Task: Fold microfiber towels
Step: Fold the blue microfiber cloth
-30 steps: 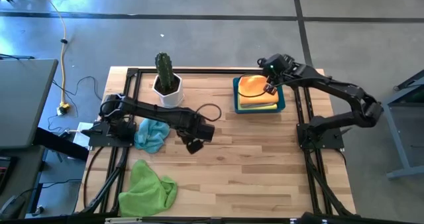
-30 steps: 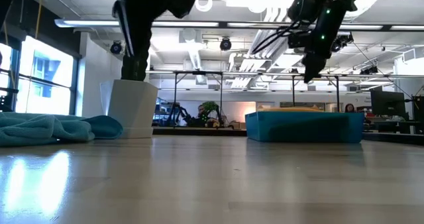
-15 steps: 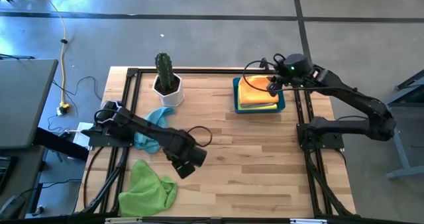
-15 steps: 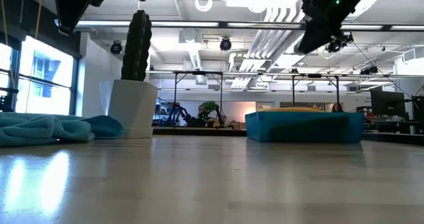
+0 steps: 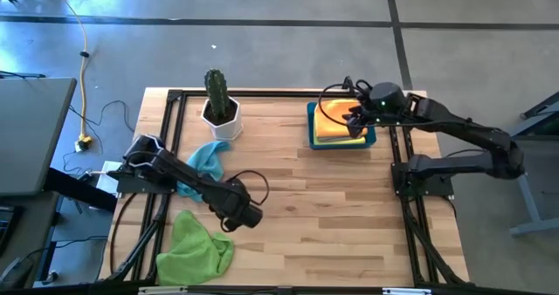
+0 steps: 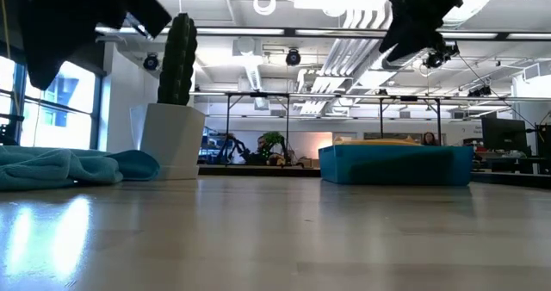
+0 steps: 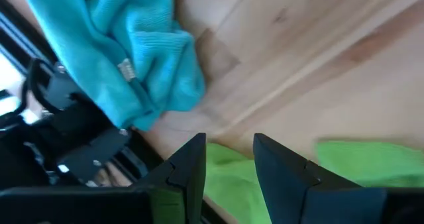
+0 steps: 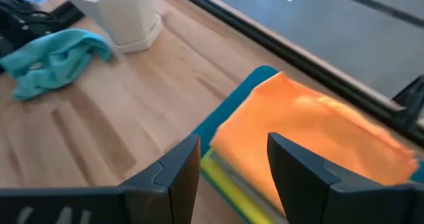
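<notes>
A crumpled lime green towel [image 5: 196, 247] lies on the table near the front left corner. A crumpled light blue towel [image 5: 203, 164] lies by the left rail. My left gripper [image 5: 236, 221] hangs open over bare wood between them, just right of the green towel [image 7: 371, 161], slanting down, with the blue towel [image 7: 132, 52] beyond it. An orange towel [image 5: 336, 113] lies folded on top of a yellow one in the blue bin [image 5: 371, 140] at the back right. My right gripper [image 5: 352, 120] stands open above the orange towel [image 8: 311, 131], clear of it.
A cactus in a white pot [image 5: 218, 112] stands at the back left, behind the light blue towel. Black frame rails [image 5: 170, 138] run along the table's left, right and far edges. Bare wood [image 5: 323, 216] spans the middle and the near right.
My left gripper has swung from the table's middle toward the near left, coming down beside the green towel, and has rolled about. My right gripper has risen over the bin, tipping from pointing down to a slant. Both stay open. No towel has moved.
</notes>
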